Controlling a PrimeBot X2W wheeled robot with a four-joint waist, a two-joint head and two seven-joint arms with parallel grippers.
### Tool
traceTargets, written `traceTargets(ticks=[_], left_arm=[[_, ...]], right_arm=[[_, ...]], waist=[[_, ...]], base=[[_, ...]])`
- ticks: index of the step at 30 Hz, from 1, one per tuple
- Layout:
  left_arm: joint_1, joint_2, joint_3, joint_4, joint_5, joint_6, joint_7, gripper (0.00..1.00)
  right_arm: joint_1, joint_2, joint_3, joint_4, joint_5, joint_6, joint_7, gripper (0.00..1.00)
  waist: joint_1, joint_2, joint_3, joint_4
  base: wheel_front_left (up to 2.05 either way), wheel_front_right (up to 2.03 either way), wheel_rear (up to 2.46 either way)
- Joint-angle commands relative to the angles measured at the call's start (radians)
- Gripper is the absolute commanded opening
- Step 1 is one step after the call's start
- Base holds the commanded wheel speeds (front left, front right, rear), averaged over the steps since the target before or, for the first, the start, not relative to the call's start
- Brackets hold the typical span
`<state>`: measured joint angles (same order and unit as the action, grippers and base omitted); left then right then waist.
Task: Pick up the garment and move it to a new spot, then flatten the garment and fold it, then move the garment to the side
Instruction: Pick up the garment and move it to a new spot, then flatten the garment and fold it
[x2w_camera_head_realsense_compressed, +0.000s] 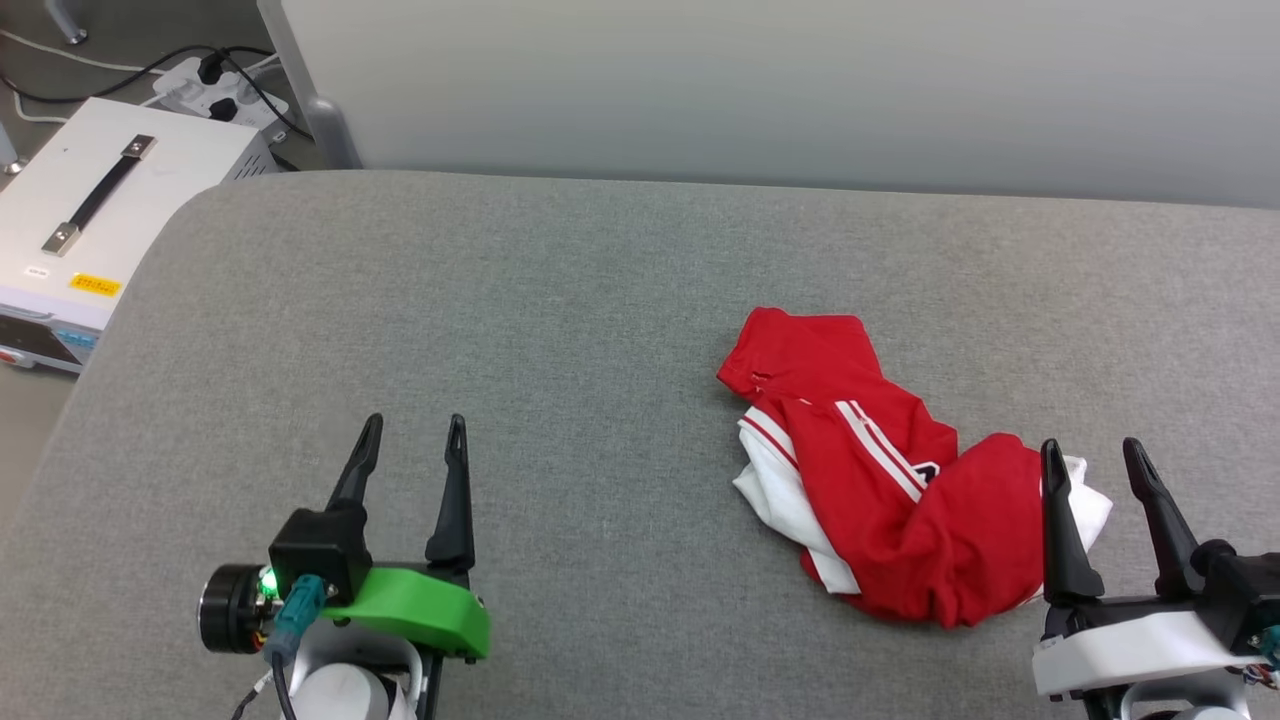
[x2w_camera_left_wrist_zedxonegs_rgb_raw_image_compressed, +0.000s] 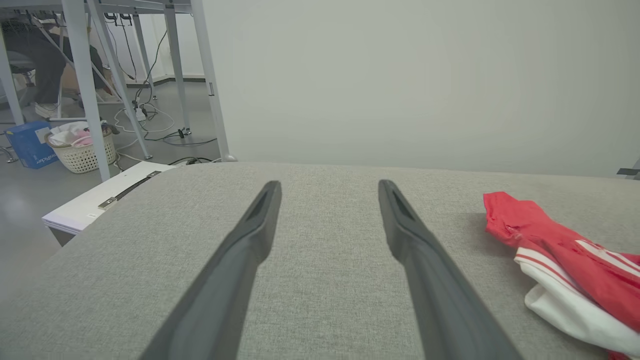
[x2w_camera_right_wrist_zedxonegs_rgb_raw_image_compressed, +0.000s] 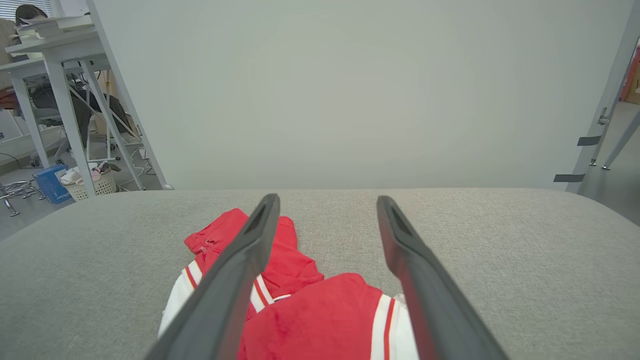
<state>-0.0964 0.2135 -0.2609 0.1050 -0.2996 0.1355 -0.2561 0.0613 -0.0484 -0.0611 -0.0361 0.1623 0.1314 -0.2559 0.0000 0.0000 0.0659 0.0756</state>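
The garment (x2w_camera_head_realsense_compressed: 880, 480) lies crumpled on the grey padded table (x2w_camera_head_realsense_compressed: 560, 330), right of centre: red cloth with white sleeves and red-and-white striped trim. My right gripper (x2w_camera_head_realsense_compressed: 1098, 458) stands open at its right end, fingers up over the cloth's edge, holding nothing. In the right wrist view the garment (x2w_camera_right_wrist_zedxonegs_rgb_raw_image_compressed: 310, 320) lies between and below that gripper's (x2w_camera_right_wrist_zedxonegs_rgb_raw_image_compressed: 327, 200) spread fingers. My left gripper (x2w_camera_head_realsense_compressed: 414, 426) is open over bare table at the lower left, well apart from the cloth. The left wrist view has its gripper (x2w_camera_left_wrist_zedxonegs_rgb_raw_image_compressed: 328, 186) wide, with the garment (x2w_camera_left_wrist_zedxonegs_rgb_raw_image_compressed: 570, 265) off to the right.
A white equipment case (x2w_camera_head_realsense_compressed: 110, 200) with a black handle sits off the table's left edge, with a power strip and cables (x2w_camera_head_realsense_compressed: 215, 85) behind it. A pale partition wall (x2w_camera_head_realsense_compressed: 760, 90) backs the table. A laundry basket (x2w_camera_left_wrist_zedxonegs_rgb_raw_image_compressed: 82, 147) stands on the floor among desk legs.
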Motion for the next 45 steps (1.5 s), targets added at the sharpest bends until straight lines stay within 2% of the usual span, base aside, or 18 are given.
traceTargets(ticks=[1,8,17,25,34,40,45], left_arm=[[0.025,-0.015,0.015,0.001,0.017,-0.013,-0.006,1.00],[0.095,-0.081,0.096,0.009,0.077,-0.073,-0.006,1.00],[0.132,-0.126,0.162,0.019,0.132,-0.129,-0.006,1.00],[0.139,-0.150,0.196,0.033,0.167,-0.165,-0.006,1.00],[0.135,-0.158,0.205,0.048,0.182,-0.183,-0.006,1.00],[0.044,-0.159,0.190,0.069,0.195,-0.215,-0.006,1.00],[-0.123,-0.138,0.130,0.094,0.211,-0.252,-0.006,1.00]], right_arm=[[0.015,-0.002,0.003,0.005,-0.002,-0.001,-0.006,1.00],[0.049,-0.002,0.013,0.015,0.000,-0.001,-0.006,1.00],[0.078,-0.002,0.019,0.030,0.001,-0.001,-0.006,1.00],[0.085,-0.002,0.023,0.038,0.002,-0.001,-0.006,1.00],[0.080,-0.002,0.023,0.043,0.001,-0.001,-0.006,1.00],[0.064,-0.002,0.024,0.042,0.001,-0.001,-0.006,1.00],[0.042,-0.002,0.028,0.038,0.001,-0.001,-0.006,1.00]], waist=[[0.0000,0.0000,-0.011,-0.002],[0.0000,0.0000,-0.038,0.000],[0.0000,0.0000,-0.056,0.012],[0.0000,0.0000,-0.056,0.015],[0.0000,0.0000,-0.051,0.014],[0.0000,0.0000,-0.037,0.009],[0.0000,0.0000,-0.010,-0.006]], base=[[0.00,0.00,0.00],[0.00,0.00,0.00],[0.00,0.00,0.00],[0.00,0.00,0.00],[0.00,0.00,0.00],[0.00,0.00,0.00],[0.00,0.00,0.00]])
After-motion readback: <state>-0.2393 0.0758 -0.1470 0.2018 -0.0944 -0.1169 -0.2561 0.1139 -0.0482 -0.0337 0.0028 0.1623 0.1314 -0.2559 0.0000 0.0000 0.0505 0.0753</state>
